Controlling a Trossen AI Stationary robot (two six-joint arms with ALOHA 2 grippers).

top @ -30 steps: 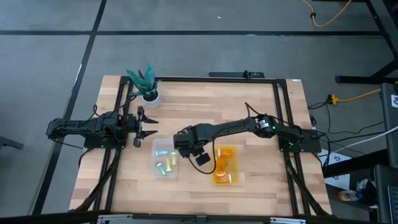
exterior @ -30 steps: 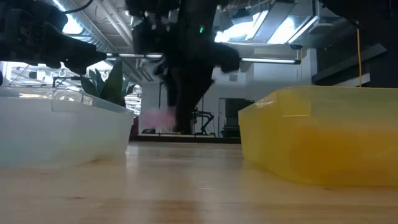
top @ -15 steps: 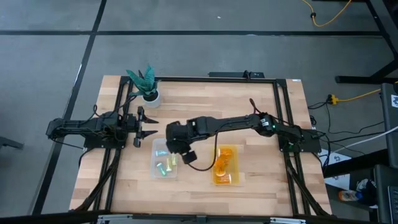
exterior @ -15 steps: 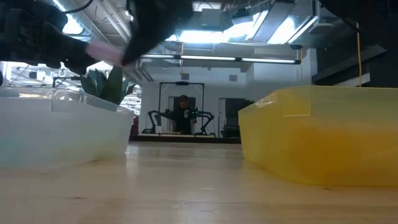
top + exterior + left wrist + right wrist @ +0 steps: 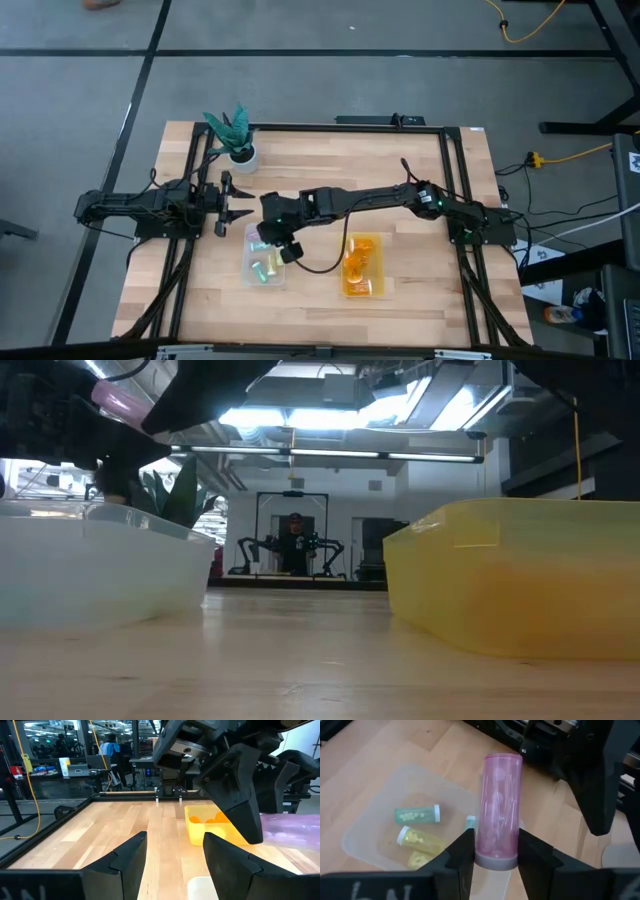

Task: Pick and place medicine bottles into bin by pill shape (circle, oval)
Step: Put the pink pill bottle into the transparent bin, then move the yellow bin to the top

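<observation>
My right gripper hangs over the clear bin and is shut on a pink translucent bottle. The bottle also shows at the upper left of the low view. In the clear bin lie a green bottle, a yellow one and a teal one. The yellow bin to its right holds orange bottles. My left gripper waits open and empty, just past the clear bin's far left corner. My right gripper pinches the pink bottle between its two fingers at its grey capped end. The rest of the bottle reaches out past the fingertips. The bottle is lifted clear, above the clear bin.
A potted green plant stands at the table's far left. Bare wood lies between the two bins and along the near edge. The left wrist view shows the right arm's gripper close in front of my left fingers.
My right gripper has carried the pink bottle toward the table's left edge, from the gap between the two bins to above the clear bin. It has stayed shut on the bottle, which has stayed clear of the table.
</observation>
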